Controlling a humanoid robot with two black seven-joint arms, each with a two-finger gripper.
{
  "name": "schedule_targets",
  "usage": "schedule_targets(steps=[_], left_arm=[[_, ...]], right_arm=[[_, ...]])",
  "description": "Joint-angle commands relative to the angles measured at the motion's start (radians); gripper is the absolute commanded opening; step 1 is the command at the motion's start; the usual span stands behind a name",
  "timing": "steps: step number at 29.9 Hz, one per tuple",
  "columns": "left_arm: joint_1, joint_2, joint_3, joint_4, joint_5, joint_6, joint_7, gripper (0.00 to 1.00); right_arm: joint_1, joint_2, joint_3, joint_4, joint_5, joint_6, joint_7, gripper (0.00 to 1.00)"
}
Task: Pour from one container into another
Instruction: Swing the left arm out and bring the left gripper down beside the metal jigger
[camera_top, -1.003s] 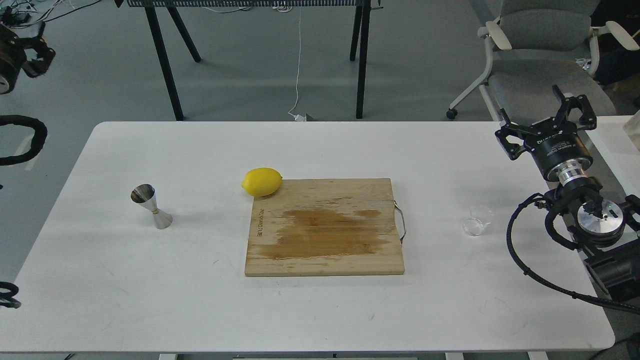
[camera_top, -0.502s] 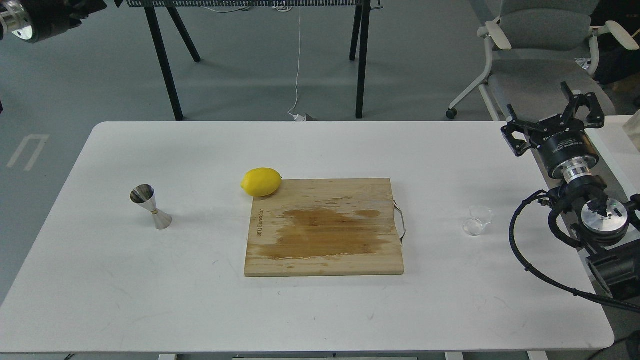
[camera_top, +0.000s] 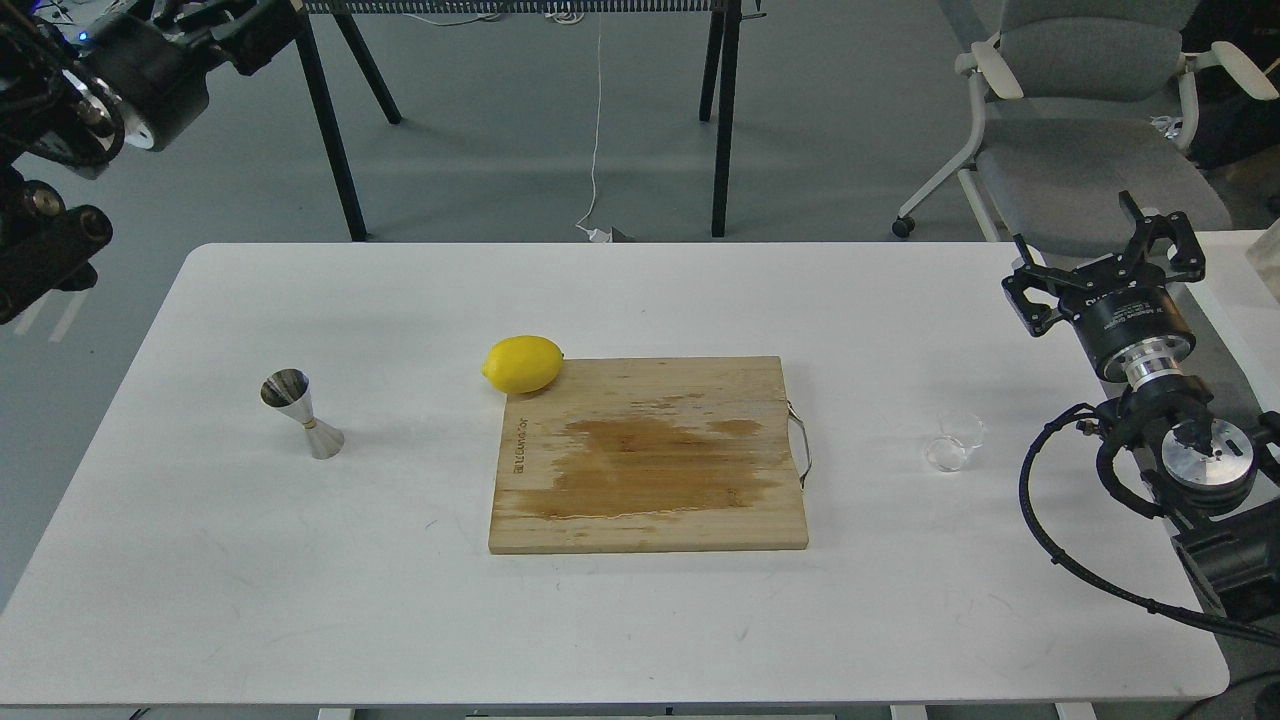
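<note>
The small clear cup (camera_top: 955, 441) stands upright on the white table (camera_top: 300, 600), right of the cutting board. Far to the left, the steel jigger (camera_top: 301, 413) also stands upright. My right gripper (camera_top: 1090, 245) hovers open and empty at the table's right edge, beyond and to the right of the cup, not touching it. My left gripper (camera_top: 250, 25) is high in the top left corner, off the table and far from the jigger. It looks dark, and I cannot tell its fingers apart.
A wooden cutting board (camera_top: 648, 455) with a wet stain lies mid-table, a metal handle on its right side. A yellow lemon (camera_top: 523, 363) rests at its far left corner. Black table legs (camera_top: 325, 120) and a grey office chair (camera_top: 1085, 110) stand beyond the table.
My left arm has shifted sideways in the top left corner. My right gripper has drifted slightly to the right, still open. Cup, jigger and lemon have not moved.
</note>
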Motion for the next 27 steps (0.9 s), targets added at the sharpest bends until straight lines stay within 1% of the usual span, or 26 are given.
schedule_targets(steps=[1, 7, 11, 18, 27], left_arm=[[0.162, 0.001, -0.091, -0.026, 0.045, 0.042, 0.0, 0.99], [0.379, 0.016, -0.276, -0.105, 0.285, 0.042, 0.0, 0.97], [0.5, 0.076, -0.355, -0.172, 0.345, 0.042, 0.0, 0.97], [0.661, 0.145, -0.367, -0.186, 0.386, 0.042, 0.0, 0.97], [0.828, 0.142, -0.369, -0.191, 0.385, 0.042, 0.0, 0.97]], right_arm=[[-0.003, 0.013, 0.001, -0.025, 0.0, 0.0, 0.0, 1.0], [0.0, 0.022, 0.001, -0.041, 0.0, 0.0, 0.0, 1.0], [-0.003, 0.021, 0.001, -0.041, 0.0, 0.0, 0.0, 1.0], [-0.01, 0.022, 0.001, -0.039, 0.0, 0.0, 0.003, 1.0], [-0.011, 0.024, 0.002, -0.039, 0.0, 0.0, 0.005, 1.0]])
